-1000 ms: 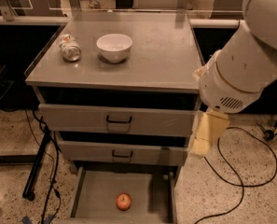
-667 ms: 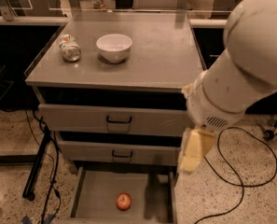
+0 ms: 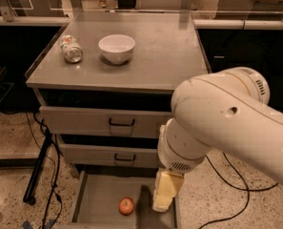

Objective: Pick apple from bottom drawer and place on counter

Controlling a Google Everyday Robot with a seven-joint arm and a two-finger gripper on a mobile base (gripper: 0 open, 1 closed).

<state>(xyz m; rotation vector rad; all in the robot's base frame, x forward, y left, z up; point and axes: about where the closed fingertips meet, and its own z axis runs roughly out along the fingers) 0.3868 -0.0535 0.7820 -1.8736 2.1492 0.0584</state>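
The apple (image 3: 126, 206), small and red-orange, lies in the open bottom drawer (image 3: 96, 202), a shallow grey tray pulled out at floor level. My gripper (image 3: 164, 192) hangs from the big white arm over the drawer's right side, to the right of the apple and apart from it. The counter (image 3: 165, 51) is the flat grey top of the cabinet, above the two shut drawers with black handles.
A white bowl (image 3: 116, 48) and a can (image 3: 72, 49) lying on its side are on the counter's left half. A black stand leg (image 3: 36, 173) and cables run down the cabinet's left side. Cables lie on the speckled floor at right.
The arm has swung left and down across the cabinet front. The gripper has dropped from beside the middle drawer to just above the bottom drawer, closer to the apple.
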